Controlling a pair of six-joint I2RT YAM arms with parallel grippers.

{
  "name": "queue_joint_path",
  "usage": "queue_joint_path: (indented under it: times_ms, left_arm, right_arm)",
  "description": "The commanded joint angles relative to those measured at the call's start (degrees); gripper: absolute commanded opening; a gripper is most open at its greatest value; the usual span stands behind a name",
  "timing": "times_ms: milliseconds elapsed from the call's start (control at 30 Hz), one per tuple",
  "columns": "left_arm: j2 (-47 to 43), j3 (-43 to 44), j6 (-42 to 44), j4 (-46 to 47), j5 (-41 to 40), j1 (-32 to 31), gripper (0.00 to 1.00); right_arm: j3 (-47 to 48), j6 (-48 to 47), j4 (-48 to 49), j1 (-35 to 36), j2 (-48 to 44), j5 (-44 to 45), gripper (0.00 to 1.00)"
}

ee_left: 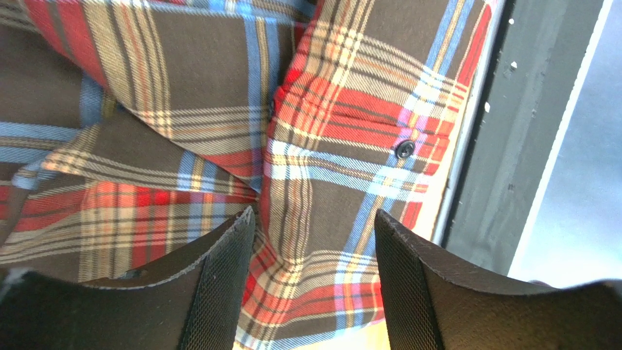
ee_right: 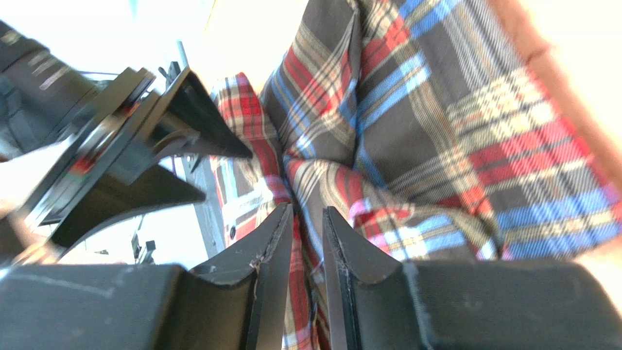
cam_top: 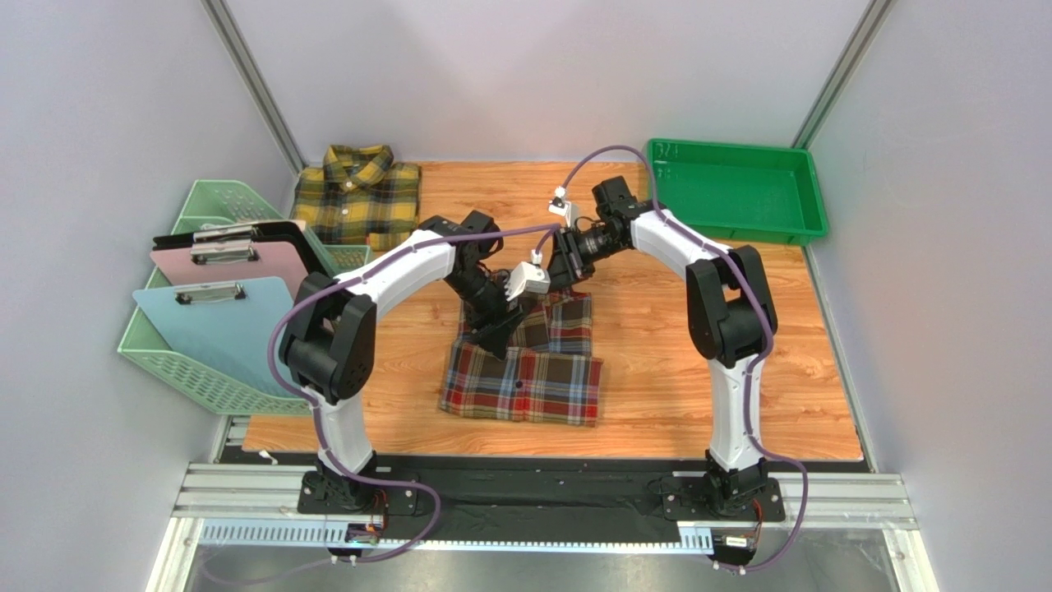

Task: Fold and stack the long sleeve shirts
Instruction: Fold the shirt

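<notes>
The red plaid shirt (cam_top: 525,376) lies part-folded at frame centre, the right gripper (ee_right: 307,211) nearly closed on a pinch of its cloth, the left gripper (ee_left: 312,219) wide open and empty above it; likely next, the fold must be laid flat before stacking with the yellow plaid shirt (cam_top: 358,195), upper left.

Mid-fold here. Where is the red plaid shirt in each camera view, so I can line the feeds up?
Top external: the red plaid shirt lies mid-table, between the two arms.
Left wrist: it fills most of the frame, beyond the fingers.
Right wrist: it fills the centre and right, with a fold running between the fingers.
Shared landmark: the left gripper, open over the shirt; its black fingers seem to show upper left in the right wrist view.
</notes>
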Motion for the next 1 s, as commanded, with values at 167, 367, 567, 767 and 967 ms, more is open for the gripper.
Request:
queue_joint_path:
  times_ms: [167,367,567,767,967]
  left_arm:
    - [-1.8,-1.88,3.1,11.44,-0.35,-0.19,0.68]
    - [0.66,-2.85,6.88,9.51,-2.38,-1.95,0.68]
    - [0.75,-6.1,6.89,8.36,-1.23,-3.09,0.6]
    - [-2.31,-10.05,4.6,7.48,1.05,-5.72,0.23]
    - [-8.91,-13.49,-0.93,7.66,3.6,-7.22,0.0]
  right_arm:
    - [5.21,1.91,4.11,3.17,5.11,-2.28,0.27]
    - [6.09,1.91,4.98,4.41,10.12,-2.19,0.26]
    - [4.69,0.42,4.72,5.11,11.62,-1.93,0.25]
    - [-0.23,-3.36,2.97,6.34,10.04,-2.37,0.24]
    - [-7.61,-6.35,2.7,8.62,5.56,-3.51,0.24]
